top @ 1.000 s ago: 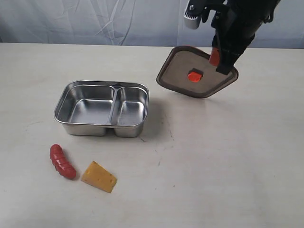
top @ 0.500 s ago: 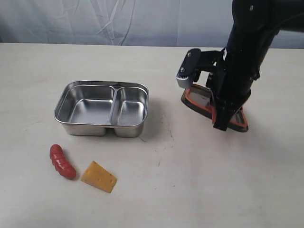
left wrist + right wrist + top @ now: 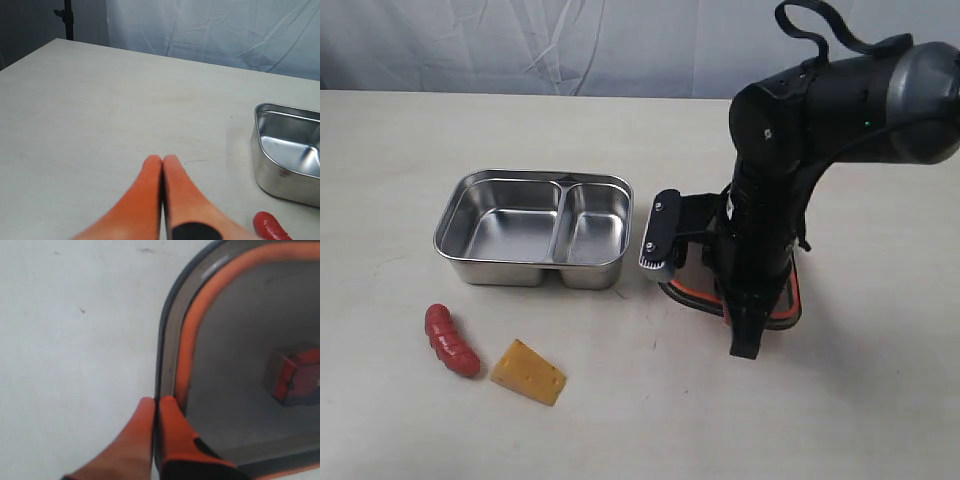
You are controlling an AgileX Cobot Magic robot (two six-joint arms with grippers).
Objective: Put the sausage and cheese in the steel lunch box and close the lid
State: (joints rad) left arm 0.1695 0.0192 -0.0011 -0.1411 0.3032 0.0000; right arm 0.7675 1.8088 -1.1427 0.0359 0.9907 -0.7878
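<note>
The steel lunch box (image 3: 535,177) stands open and empty at the left middle of the table. In front of it lie the red sausage (image 3: 451,339) and the yellow cheese (image 3: 527,372), close together. My right gripper (image 3: 752,315) is shut on the rim of the dark lid (image 3: 685,293), held low just right of the box and mostly hidden by the arm. In the right wrist view the gripper (image 3: 157,401) pinches the lid (image 3: 235,365) with its orange seal and red valve (image 3: 295,375) showing. My left gripper (image 3: 161,159) is shut on nothing, high over the table, well left of the box and sausage.
The pale table (image 3: 620,420) stretches to a grey-blue cloth backdrop (image 3: 570,40). The right arm's bulky black body (image 3: 820,110) rises over the table's right half. A dark stand (image 3: 67,20) is beyond the table's far corner in the left wrist view.
The right arm has come down and forward with the lid, from high at the back right to low beside the lunch box. The sausage, cheese and box have not moved.
</note>
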